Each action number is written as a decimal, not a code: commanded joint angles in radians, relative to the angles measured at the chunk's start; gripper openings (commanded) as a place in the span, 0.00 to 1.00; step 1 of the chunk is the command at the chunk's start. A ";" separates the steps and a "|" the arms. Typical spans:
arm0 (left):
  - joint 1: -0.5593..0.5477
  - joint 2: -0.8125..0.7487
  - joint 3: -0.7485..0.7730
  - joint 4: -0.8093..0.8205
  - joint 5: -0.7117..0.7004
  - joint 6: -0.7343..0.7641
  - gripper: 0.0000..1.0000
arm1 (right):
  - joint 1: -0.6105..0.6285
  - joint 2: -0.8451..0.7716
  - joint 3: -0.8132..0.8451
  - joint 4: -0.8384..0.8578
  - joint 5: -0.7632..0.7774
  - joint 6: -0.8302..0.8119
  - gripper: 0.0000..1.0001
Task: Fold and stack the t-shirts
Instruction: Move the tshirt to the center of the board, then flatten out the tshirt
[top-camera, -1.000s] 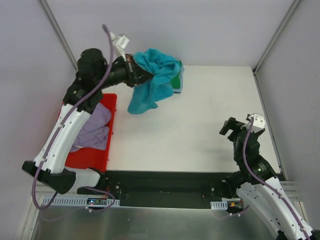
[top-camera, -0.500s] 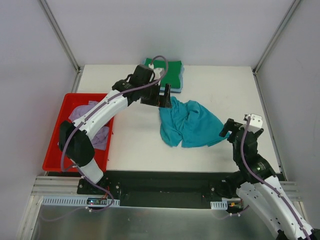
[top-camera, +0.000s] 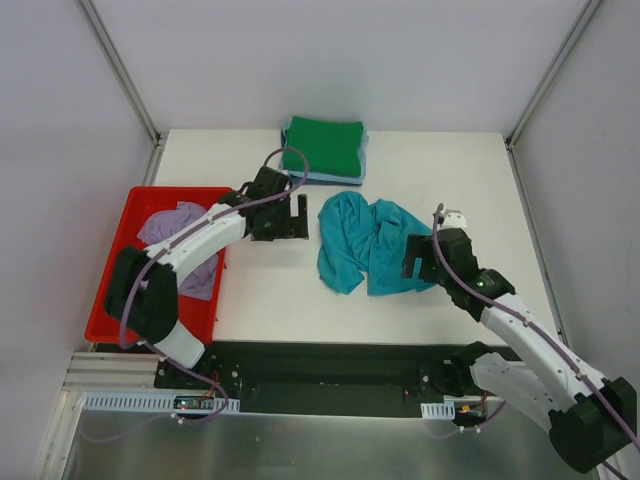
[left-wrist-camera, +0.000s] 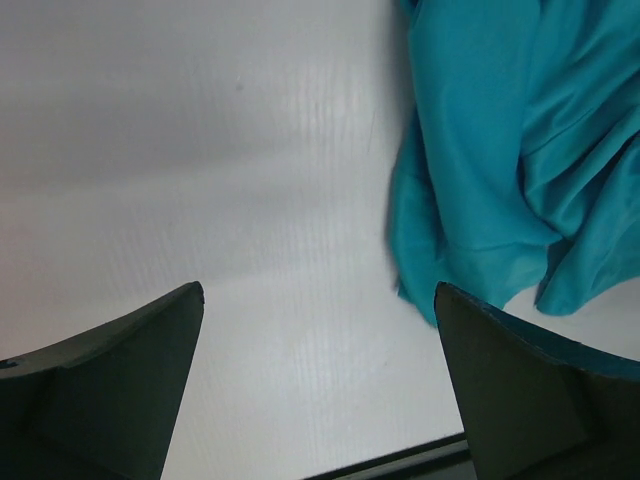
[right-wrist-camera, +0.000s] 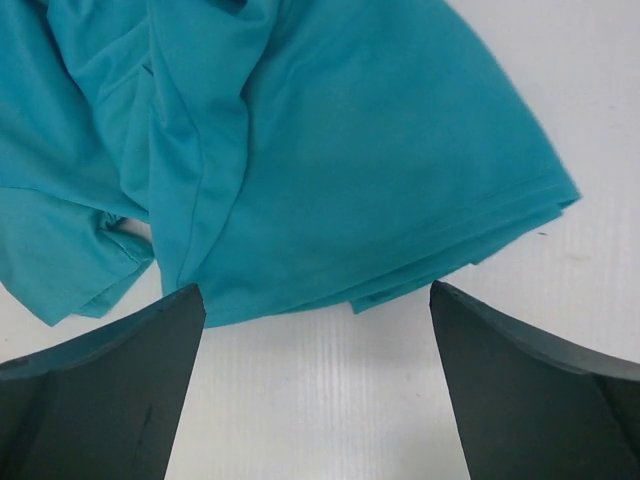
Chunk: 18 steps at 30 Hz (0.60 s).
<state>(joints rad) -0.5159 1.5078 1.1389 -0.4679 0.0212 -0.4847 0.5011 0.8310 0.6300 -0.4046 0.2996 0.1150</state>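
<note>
A crumpled teal t-shirt (top-camera: 365, 245) lies on the white table, right of centre. My left gripper (top-camera: 299, 217) hovers open just left of it, over bare table; in the left wrist view the left gripper (left-wrist-camera: 318, 292) is empty, with the teal t-shirt (left-wrist-camera: 500, 150) ahead to the right. My right gripper (top-camera: 411, 257) stands open at the shirt's right edge; the right wrist view shows the right gripper (right-wrist-camera: 317, 292) with the hem of the teal t-shirt (right-wrist-camera: 330, 150) just beyond its tips. A folded green t-shirt (top-camera: 323, 147) tops a stack at the back, with a light blue one (top-camera: 300, 177) under it.
A red tray (top-camera: 131, 205) sits at the left edge of the table and holds a bunched lavender t-shirt (top-camera: 175, 228). The left arm stretches across the tray's upper corner. Grey walls close in the table on three sides.
My left gripper has opened and let the teal t-shirt drop onto the table, then drawn back to the left. My right arm has swung in to the shirt's right edge.
</note>
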 joint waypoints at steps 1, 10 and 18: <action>-0.003 0.193 0.186 0.133 0.040 -0.008 0.95 | 0.007 0.104 0.030 0.149 -0.100 0.100 0.97; 0.001 0.572 0.551 0.118 0.112 0.028 0.88 | 0.007 0.437 0.175 0.342 -0.109 0.127 0.99; -0.001 0.729 0.656 0.107 0.270 0.002 0.70 | 0.002 0.718 0.339 0.346 -0.093 0.109 0.87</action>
<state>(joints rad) -0.5159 2.1941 1.7443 -0.3492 0.1783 -0.4713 0.5037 1.4776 0.8970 -0.0875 0.1921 0.2249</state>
